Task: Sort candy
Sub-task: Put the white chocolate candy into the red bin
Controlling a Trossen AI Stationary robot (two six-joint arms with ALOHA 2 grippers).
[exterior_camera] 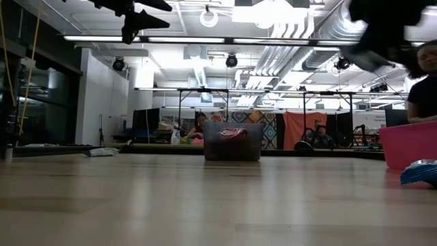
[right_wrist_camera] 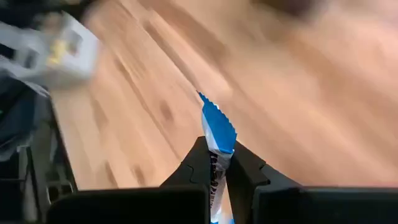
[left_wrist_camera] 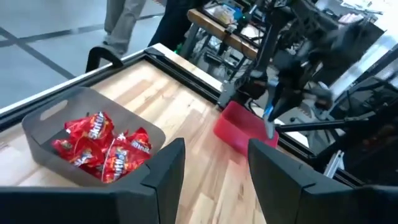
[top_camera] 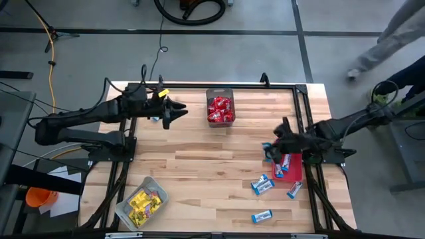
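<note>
Right claw (right_wrist_camera: 219, 163) pinching blue-and-white candy (right_wrist_camera: 217, 127), tip protruding

A pale wooden worktop (exterior_camera: 171, 205) fills the lower half of the frame. At centre, on its far part, stands a dark plastic bin (exterior_camera: 232, 142) with red candy (exterior_camera: 233, 132) showing at its top. At the right edge sits a red bin (exterior_camera: 408, 143), and just in front of it, at the lower right, lies a blue-and-white candy packet (exterior_camera: 420, 172). In the upper left the left gripper (exterior_camera: 140, 19) hangs high above the worktop, a dark shape against the ceiling. In the upper right the right arm (exterior_camera: 382, 27) shows as a dark blur. A person (exterior_camera: 425, 89) stands at the far right behind the red bin.
</note>
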